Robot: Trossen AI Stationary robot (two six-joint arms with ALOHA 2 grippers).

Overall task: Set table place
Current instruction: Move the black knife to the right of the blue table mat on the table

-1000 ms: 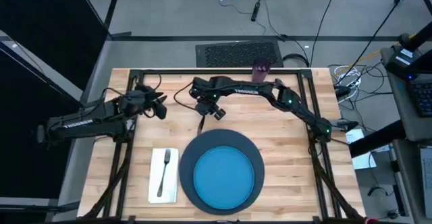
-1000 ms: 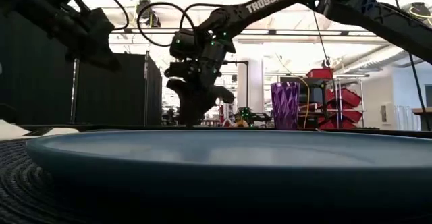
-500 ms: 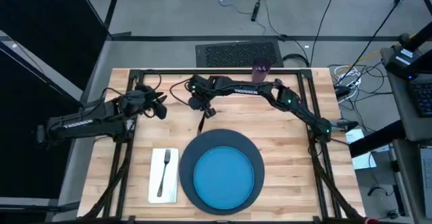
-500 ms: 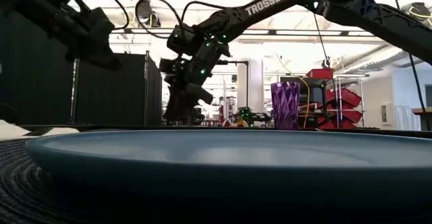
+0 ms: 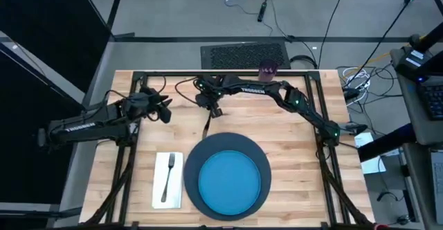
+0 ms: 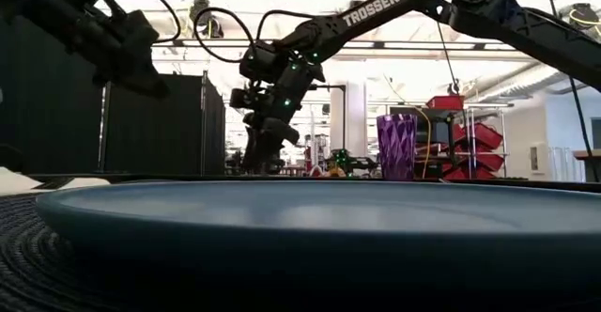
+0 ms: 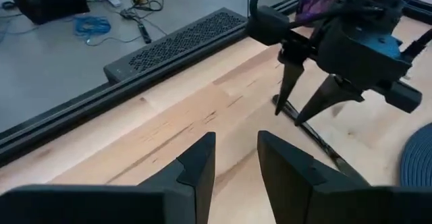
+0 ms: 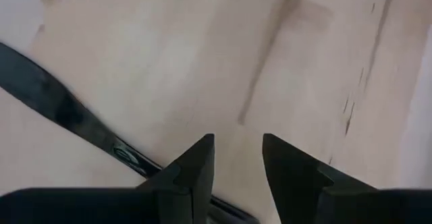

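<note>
The left gripper (image 5: 165, 110) hangs over the table's (image 5: 291, 129) left rear, jaws a narrow gap apart, holding nothing. In front of it a fork (image 5: 166, 177) lies on the napkin (image 5: 174, 181), just left of the dark disc (image 5: 192, 162) carrying the blue plate (image 5: 229, 181). A knife (image 5: 207, 125) lies behind the disc. The right gripper (image 5: 213, 109) points down at the knife's far end, jaws narrowly apart, gripping nothing. The purple cup (image 5: 268, 70) stands at the rear edge. Since a second ago the right gripper has drawn back from the disc.
</note>
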